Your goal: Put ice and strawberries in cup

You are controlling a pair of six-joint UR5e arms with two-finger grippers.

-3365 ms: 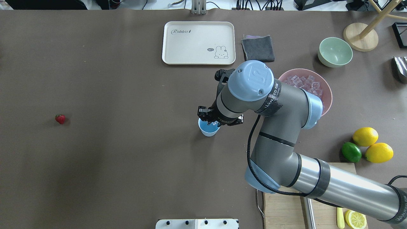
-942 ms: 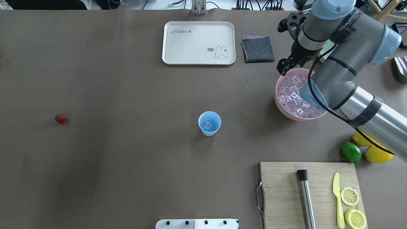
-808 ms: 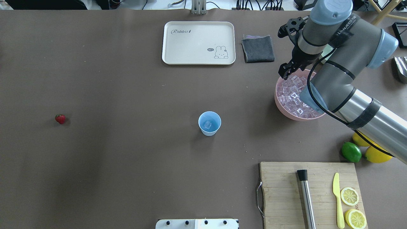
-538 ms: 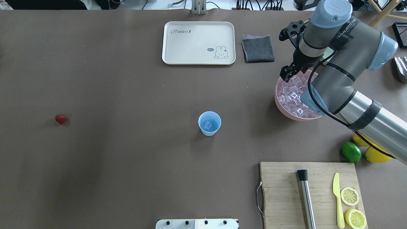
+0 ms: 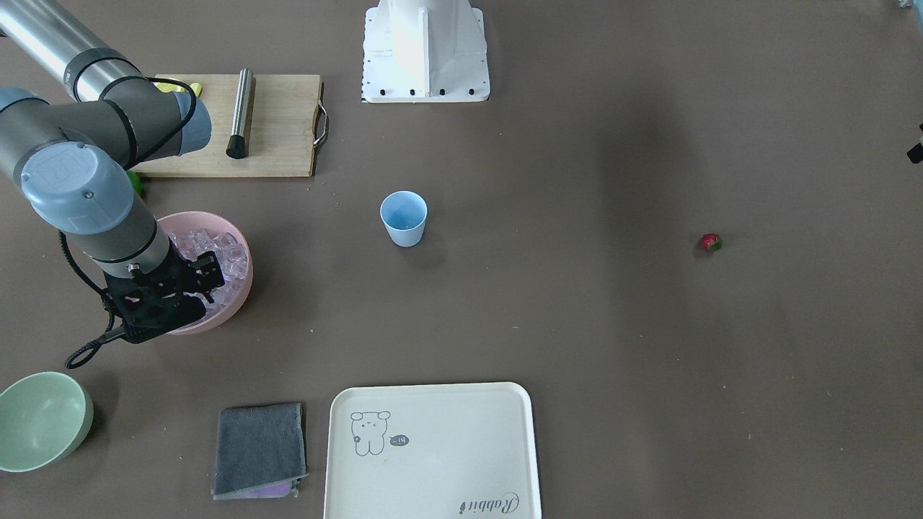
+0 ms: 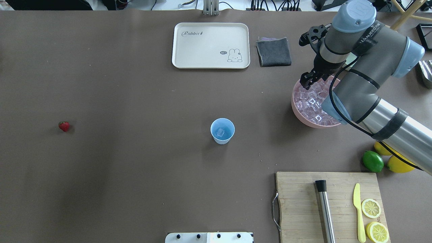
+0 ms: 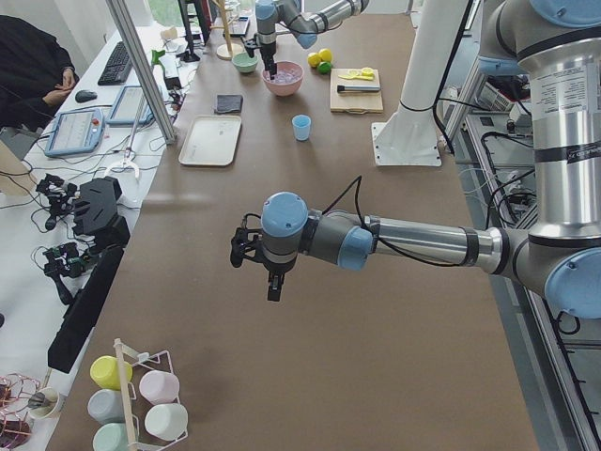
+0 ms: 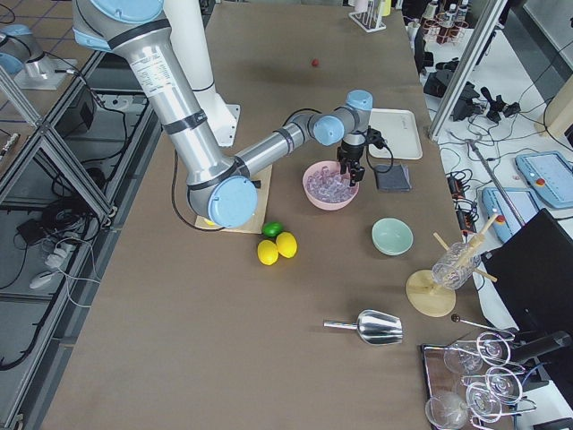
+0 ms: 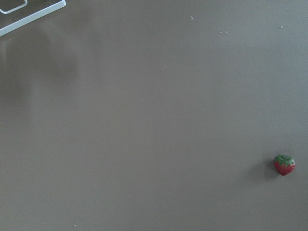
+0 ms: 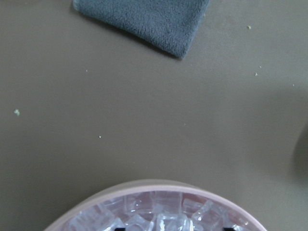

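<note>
The light-blue cup [image 6: 222, 131] stands mid-table with one ice cube [image 6: 220, 132] in it; it also shows in the front view [image 5: 404, 218]. The pink bowl [image 6: 297, 113] at the right holds many ice cubes [image 6: 312, 101]. My right gripper [image 6: 307, 80] is open, its tips down among the ice at the bowl's far side [image 5: 205, 277]. The strawberry [image 6: 63, 126] lies alone far left and shows low right in the left wrist view [image 9: 284, 164]. My left gripper [image 7: 271, 291] hangs above the table; I cannot tell if it is open.
A white rabbit tray [image 6: 211, 45] and a grey cloth [image 6: 273, 51] lie at the back. A pale-green bowl [image 5: 40, 418] stands beyond the pink bowl. A cutting board [image 6: 303, 209] with muddler, knife and lemon slices lies front right, next to the lemons and lime [image 6: 373, 161].
My right arm left the cup, with an ice cube now in it, swung to the pink bowl and lowered its gripper into the ice. Cup and strawberry have not moved.
</note>
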